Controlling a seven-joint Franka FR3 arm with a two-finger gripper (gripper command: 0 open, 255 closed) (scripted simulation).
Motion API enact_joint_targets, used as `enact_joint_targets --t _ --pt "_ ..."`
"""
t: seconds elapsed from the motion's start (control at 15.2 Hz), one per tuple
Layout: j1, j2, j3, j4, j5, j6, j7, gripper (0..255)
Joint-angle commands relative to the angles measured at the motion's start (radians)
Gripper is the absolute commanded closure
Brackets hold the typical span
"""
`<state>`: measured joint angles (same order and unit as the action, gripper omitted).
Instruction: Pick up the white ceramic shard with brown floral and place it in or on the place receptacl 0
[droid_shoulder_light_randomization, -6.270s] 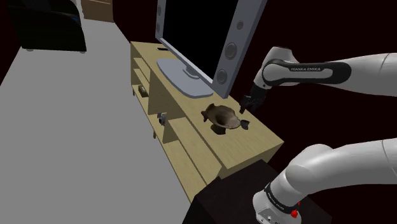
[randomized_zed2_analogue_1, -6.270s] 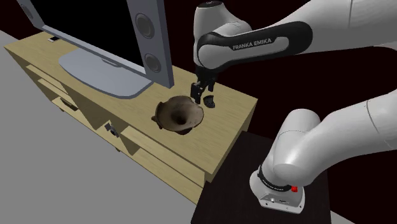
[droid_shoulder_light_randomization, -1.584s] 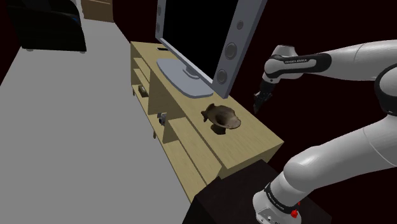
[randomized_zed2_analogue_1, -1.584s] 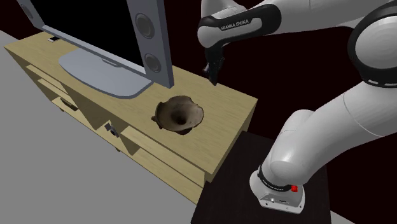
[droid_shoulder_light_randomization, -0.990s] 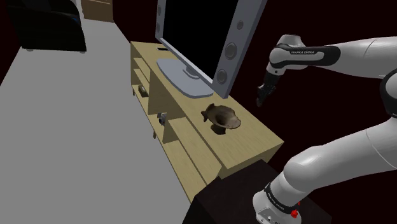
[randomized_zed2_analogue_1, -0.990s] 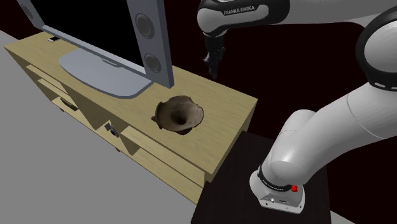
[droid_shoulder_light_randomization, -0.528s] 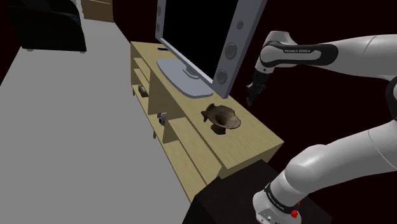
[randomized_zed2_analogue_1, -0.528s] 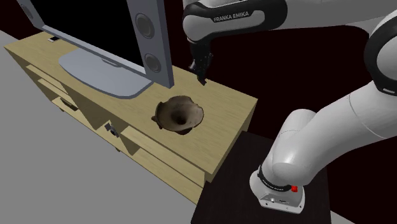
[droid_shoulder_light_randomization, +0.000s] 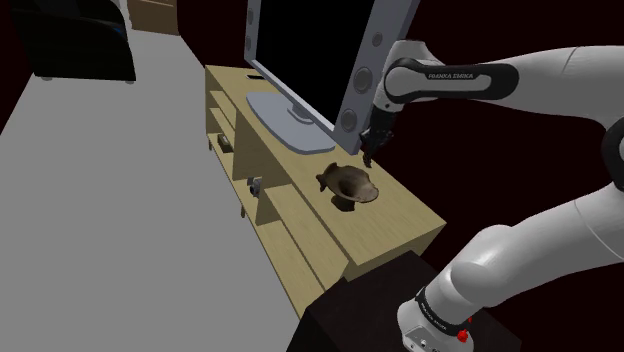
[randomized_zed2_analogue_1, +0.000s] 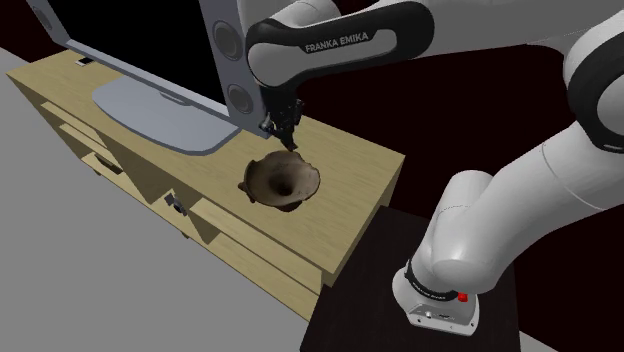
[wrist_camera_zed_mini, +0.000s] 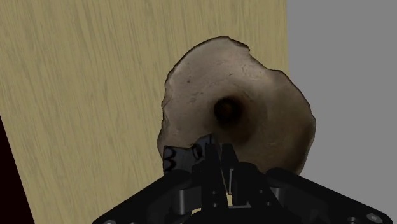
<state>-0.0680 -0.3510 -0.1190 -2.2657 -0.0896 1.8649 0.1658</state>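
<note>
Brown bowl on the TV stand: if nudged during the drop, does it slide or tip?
Likely tips or rocks rather than slides: in the shoulder view the bowl flares wide over what looks like a narrower foot. Looks rigid, possibly brittle, with an uneven rim, so a knock might chip it. The gripper hangs close above that rim.

White arm (droid_shoulder_light_randomization: 560, 82) reaches out, pincer (randomized_zed2_analogue_1: 288, 140) pointing down, clamped on a shard (wrist_camera_zed_mini: 181, 158).

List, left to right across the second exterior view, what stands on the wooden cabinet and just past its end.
grey TV foot → brown bowl → robot's base
</note>
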Motion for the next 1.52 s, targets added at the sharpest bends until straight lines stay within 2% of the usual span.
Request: enact_joint_targets --t 0.0,0.79,1.32,1.39,1.45 --pt "0.019 0.016 0.029 0.004 0.015 0.009 0.044 255" --pt "0.018 0.062 0.024 -0.118 0.011 0.177 0.049 255" --pt "0.018 0.065 0.024 -0.122 0.011 0.184 0.049 255" --pt "0.018 0.065 0.024 -0.122 0.011 0.184 0.049 0" --pt "0.018 0.065 0.024 -0.122 0.011 0.184 0.049 0"
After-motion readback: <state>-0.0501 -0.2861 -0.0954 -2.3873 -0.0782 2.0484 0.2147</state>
